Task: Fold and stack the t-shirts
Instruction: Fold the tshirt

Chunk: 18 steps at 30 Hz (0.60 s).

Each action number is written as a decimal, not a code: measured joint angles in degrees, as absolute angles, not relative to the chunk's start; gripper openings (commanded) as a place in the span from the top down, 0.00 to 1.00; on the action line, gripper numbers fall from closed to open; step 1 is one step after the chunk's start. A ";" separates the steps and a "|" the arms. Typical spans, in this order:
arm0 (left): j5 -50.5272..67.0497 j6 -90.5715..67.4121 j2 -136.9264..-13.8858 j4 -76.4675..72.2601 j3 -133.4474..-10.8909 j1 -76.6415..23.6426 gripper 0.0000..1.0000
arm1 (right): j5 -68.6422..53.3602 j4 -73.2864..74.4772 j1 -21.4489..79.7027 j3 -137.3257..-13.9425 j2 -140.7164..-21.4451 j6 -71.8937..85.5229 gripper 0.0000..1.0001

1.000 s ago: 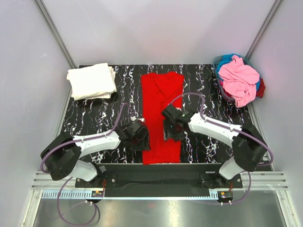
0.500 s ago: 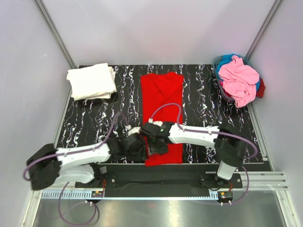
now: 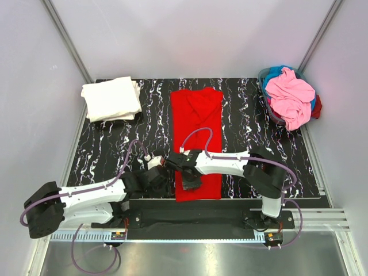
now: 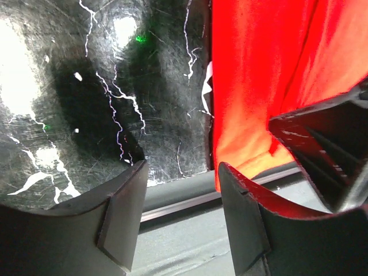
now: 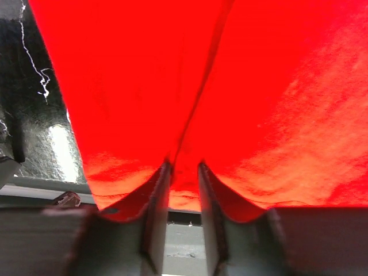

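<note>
A red t-shirt [image 3: 196, 121], folded into a long strip, lies down the middle of the black marbled table [image 3: 115, 144]. My right gripper [image 3: 190, 179] is low over its near end. In the right wrist view the shirt [image 5: 259, 86] fills the frame, and the gripper [image 5: 184, 167] has a narrow gap between its jaws, its tips at a crease just above the hem. My left gripper [image 3: 160, 179] is open and empty beside the shirt's near left corner [image 4: 253, 86]. Its jaws [image 4: 181, 172] straddle the shirt's left edge.
A stack of folded white shirts [image 3: 111, 99] sits at the back left. A basket [image 3: 263, 92] with pink and blue clothes [image 3: 290, 95] stands at the back right. The right gripper's black body [image 4: 328, 149] is close to my left gripper's right side.
The right gripper has moved from the middle of the shirt toward me and to the left, to the shirt's near end. The left arm has pulled back and lowered toward the shirt's near left corner.
</note>
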State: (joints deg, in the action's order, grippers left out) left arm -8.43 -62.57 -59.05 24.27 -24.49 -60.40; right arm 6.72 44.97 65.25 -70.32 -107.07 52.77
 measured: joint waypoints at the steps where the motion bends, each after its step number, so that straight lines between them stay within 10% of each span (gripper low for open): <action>1: -8.43 -62.57 -59.22 24.08 -24.49 -60.40 0.42 | 6.87 45.17 65.25 -70.39 -107.07 52.84 0.74; 18: -8.38 -62.37 -61.25 22.52 -25.30 -60.42 0.45 | 10.22 49.30 65.89 -70.83 -102.59 54.54 1.00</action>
